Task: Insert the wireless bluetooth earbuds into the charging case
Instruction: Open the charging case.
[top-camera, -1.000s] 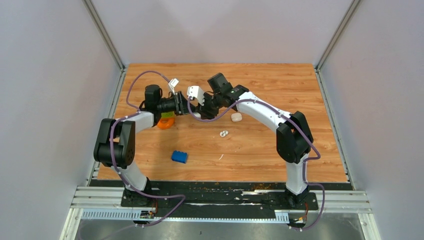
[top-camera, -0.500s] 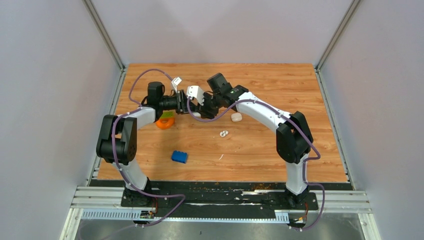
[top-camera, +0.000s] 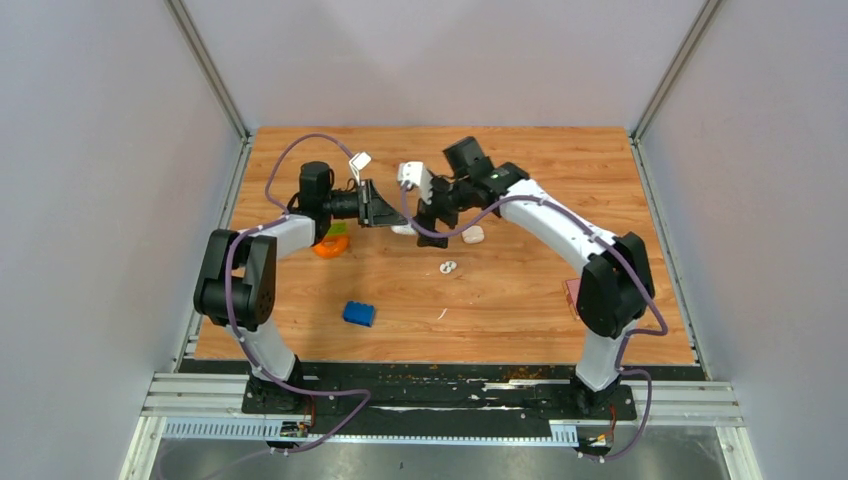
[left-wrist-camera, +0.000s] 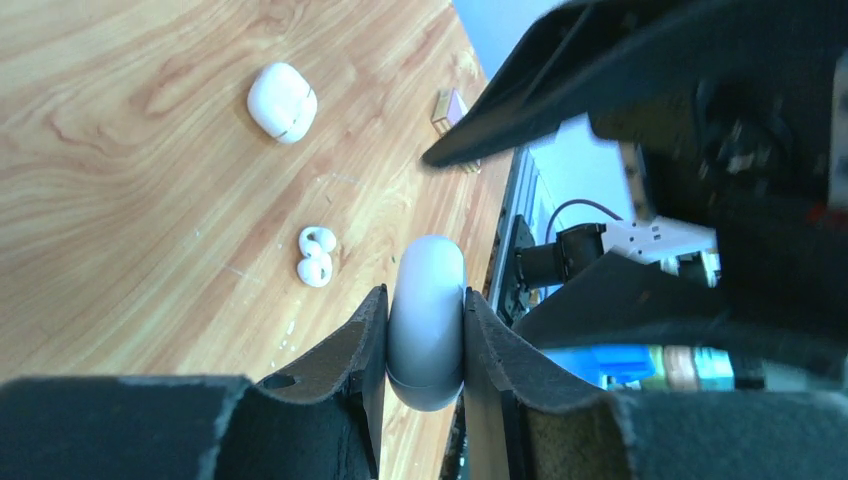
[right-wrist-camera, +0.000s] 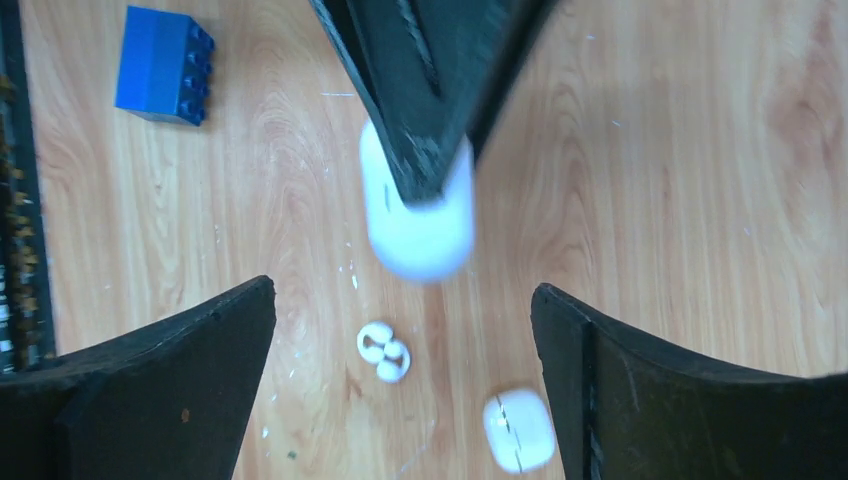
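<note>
**A:** White lump in the overhead view: who has it?

**B:** The left gripper (top-camera: 393, 218). The charging case (top-camera: 403, 229) sits right at its fingertips. The right gripper (top-camera: 435, 215) hangs just beside it, facing it. The earbuds (top-camera: 448, 266) lie on the table (top-camera: 520, 300) near the right gripper, on its base side, touching neither gripper. A second white case (top-camera: 472, 234) lies just outward of the right gripper. An orange ring (top-camera: 332, 243) sits behind the left gripper, and a blue brick (top-camera: 359, 313) lies well apart from both.

**A:** And the left wrist camera?

**B:** Both fingers (left-wrist-camera: 372, 340) press on the charging case's flat sides, clamped (its rounded end pokes past the tips). Beyond the tips, the two earbuds lie touching each other on the wood. The second case is farther ahead.

**A:** Right wrist?

**B:** Jaws spread wide, holding nothing. The charging case, pinched by the left fingertips, hangs ahead of the gap, roughly centred and touching neither finger. The earbuds lie below, between the fingers. The second case lies near one finger, and the brick is far out past the other.
</note>
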